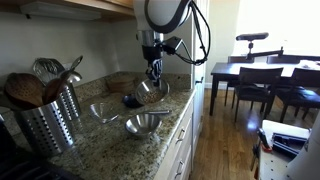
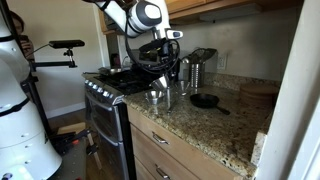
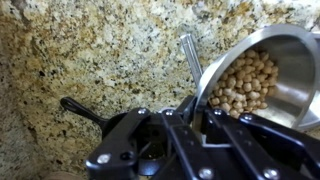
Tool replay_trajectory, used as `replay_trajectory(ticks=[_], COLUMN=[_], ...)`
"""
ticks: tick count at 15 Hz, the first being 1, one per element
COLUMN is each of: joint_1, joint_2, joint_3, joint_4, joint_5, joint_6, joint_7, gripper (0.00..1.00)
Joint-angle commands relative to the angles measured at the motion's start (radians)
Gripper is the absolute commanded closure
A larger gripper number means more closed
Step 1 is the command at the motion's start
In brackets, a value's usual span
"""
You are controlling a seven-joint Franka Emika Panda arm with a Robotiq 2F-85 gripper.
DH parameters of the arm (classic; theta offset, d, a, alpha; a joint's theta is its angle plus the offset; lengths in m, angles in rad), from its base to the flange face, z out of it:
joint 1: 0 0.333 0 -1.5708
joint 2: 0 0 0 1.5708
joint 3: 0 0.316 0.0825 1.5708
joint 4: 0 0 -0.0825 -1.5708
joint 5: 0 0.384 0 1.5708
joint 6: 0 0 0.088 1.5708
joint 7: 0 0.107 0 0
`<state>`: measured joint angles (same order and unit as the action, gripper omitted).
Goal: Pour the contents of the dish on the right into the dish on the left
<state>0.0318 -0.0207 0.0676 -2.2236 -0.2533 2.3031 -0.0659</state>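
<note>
My gripper is shut on the rim of a metal dish filled with chickpeas. The dish hangs tilted above the granite counter. In both exterior views the gripper holds this dish over the counter. Two empty metal dishes stand on the counter nearer the camera, one to the left and one at the front. They also show in an exterior view just under the gripper.
A metal utensil holder with spoons stands at the counter's left end. A black skillet lies near the dishes; its handle shows in the wrist view. A stove adjoins the counter.
</note>
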Motion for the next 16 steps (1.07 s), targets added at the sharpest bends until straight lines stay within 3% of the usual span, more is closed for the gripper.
replay_trajectory(ticks=[1, 16], joint_1=[0.022, 0.093], joint_2=[-0.055, -0.012], joint_3=[0.014, 0.098], joint_4=[-0.038, 0.001], joint_5=[-0.104, -0.455], joint_6=[-0.024, -0.056], joint_7=[0.051, 0.187], gripper=[0.93, 0.93])
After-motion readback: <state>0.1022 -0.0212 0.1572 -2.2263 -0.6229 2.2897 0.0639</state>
